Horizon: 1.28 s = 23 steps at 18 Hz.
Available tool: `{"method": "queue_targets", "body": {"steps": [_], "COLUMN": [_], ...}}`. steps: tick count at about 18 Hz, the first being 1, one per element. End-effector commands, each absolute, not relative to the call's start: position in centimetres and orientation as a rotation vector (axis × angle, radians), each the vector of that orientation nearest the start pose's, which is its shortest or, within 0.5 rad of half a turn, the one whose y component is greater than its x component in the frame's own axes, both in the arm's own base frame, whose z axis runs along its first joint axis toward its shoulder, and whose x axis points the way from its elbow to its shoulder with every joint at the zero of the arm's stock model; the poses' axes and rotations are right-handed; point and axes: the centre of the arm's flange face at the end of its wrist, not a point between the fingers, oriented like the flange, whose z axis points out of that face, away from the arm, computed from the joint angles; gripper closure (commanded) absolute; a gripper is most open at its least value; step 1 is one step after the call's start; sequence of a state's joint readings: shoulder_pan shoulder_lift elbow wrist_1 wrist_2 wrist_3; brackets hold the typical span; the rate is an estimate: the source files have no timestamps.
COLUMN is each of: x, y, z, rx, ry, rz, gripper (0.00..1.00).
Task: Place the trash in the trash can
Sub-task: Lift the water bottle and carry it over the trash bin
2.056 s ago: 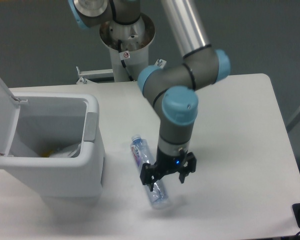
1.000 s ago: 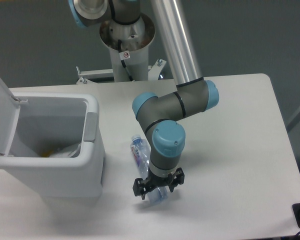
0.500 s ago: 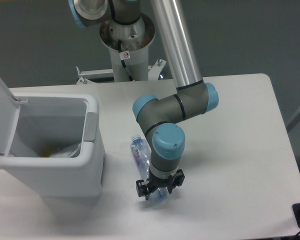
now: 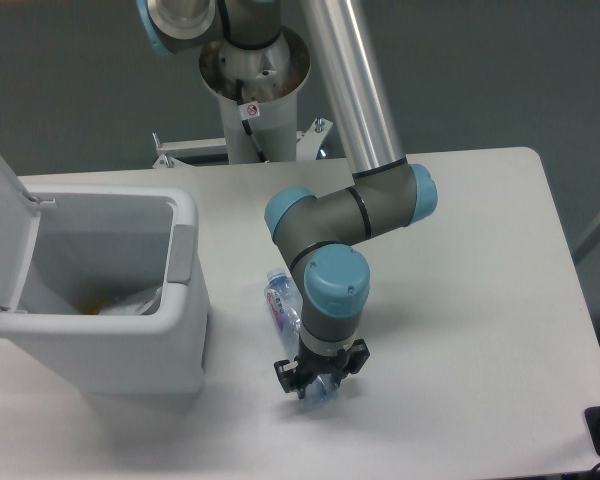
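From where I stand, the black two-finger gripper is low over the white table, its jaws drawn in close around the lower end of the crushed clear plastic bottle with the blue-and-red label. They look pinched onto it, though the wrist hides the contact itself. The bottle lies on the table, cap end pointing to about eleven o'clock from the gripper, its body running under the grey-and-blue arm.

The large white rectangular plastic bin sits at about nine o'clock from the gripper, flip lid standing open, something pale and yellow already lying inside.

To do this well, I'd say: confirm the squeeze is firm, since crushed plastic gives and can slip. Lift straight up until the hanging bottle clears the bin's rounded rim, carry it toward ten o'clock over the opening, and release only once it is wholly above the hollow.
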<state>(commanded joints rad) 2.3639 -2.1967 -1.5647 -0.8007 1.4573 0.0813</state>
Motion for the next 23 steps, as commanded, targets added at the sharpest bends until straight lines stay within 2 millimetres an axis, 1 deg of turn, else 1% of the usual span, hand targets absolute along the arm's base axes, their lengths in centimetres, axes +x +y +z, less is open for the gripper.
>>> {"method": "queue_targets", "body": {"steps": [2,3,5,6,7,8,9,10,11,12,13,15,16,17,18,19,21,22,23], "x": [-38.5,-38.6,-39.0,-39.3,-39.6,-40.9,-41.8,-42.2,-42.5,-42.9,-43.0,-42.2,-41.6,-41.0,-39.8,-38.7,-37.1,-35.5,-34.2], "y": [58.1,58.1,58.6,58.7,59.0,59.3,59.3,59.0,58.4,57.8,57.5,57.5,57.2,56.9,56.5,56.0,55.3,55.2,55.5], "z": [20.1,20.8,23.6,25.6,29.3,32.8,34.5,37.2,40.5,43.1,45.9,51.7,54.3,56.5,59.1,60.9,63.1,64.6,65.2], "rx": [-2.771,-2.764,-2.724,-2.696,-2.636,-2.559,-2.516,-2.465,-2.397,-2.343,-2.282,-2.172,-2.131,-2.098,-2.062,-2.044,-2.024,-2.008,-2.003], "ry": [-1.011,-1.005,-0.979,-0.965,-0.943,-0.932,-0.922,-0.906,-0.890,-0.881,-0.852,-0.766,-0.727,-0.694,-0.652,-0.627,-0.595,-0.557,-0.529], "rz": [-0.052,-0.045,-0.014,0.006,0.037,0.047,0.021,0.004,-0.027,-0.048,-0.081,-0.131,-0.128,-0.132,-0.148,-0.143,-0.128,-0.132,-0.146], "gripper": [0.39,0.39,0.39,0.39,0.39,0.39,0.39,0.39,0.39,0.39,0.39,0.39,0.39,0.39,0.39,0.39,0.40,0.40,0.40]}}
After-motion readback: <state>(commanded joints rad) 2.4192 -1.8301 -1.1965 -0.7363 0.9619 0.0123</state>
